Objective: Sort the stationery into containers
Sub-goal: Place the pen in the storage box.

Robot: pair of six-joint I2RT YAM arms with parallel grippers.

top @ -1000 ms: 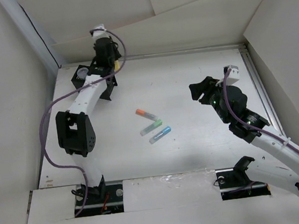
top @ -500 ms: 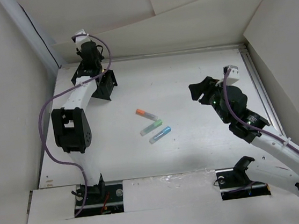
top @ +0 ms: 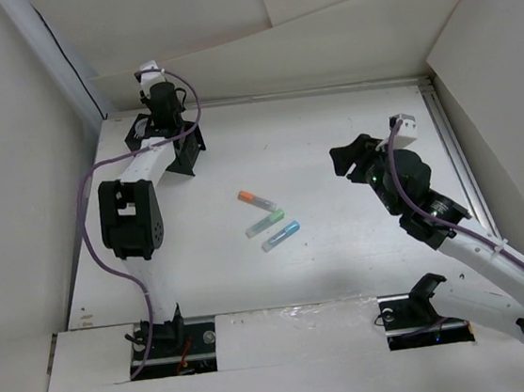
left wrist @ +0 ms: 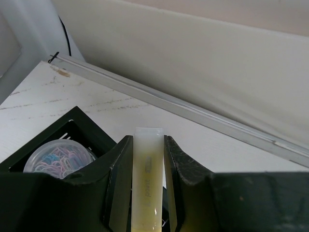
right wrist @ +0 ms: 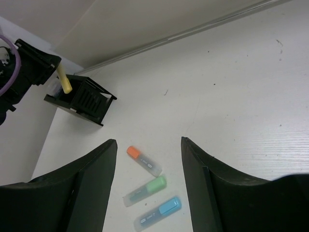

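So the yellow highlighter [left wrist: 147,183] is the one in play: a short, pale yellow stick with a flat squared-off end and some faint print down its side. The left end effector [left wrist: 147,141] is clamped on it, one finger pressed on each side, up at the far left corner of the desk [top: 330,131]. Right under it sits the black mesh organiser box [left wrist: 77,126]. The left wrist view looks into one compartment holding a round clear tub [left wrist: 58,157] of pastel paper clips. The top camera also shows part of that tub.

The right wrist view gives more of a side-on look: the pen hangs tilted, with its lower end right at the top edge of the box. Can't tell from there whether the tip is inside a compartment. In the top view the left arm's wrist covers the pen completely, and you only see bits of the box poking out around it.

The orange highlighter [top: 256,199], green highlighter [top: 265,222] and blue highlighter [top: 281,235] lie near the middle of the desk, close together, each with a clear body and a coloured cap. The right end effector [right wrist: 149,141] hovers over the right side of the desk, fingers wide apart, holding nothing
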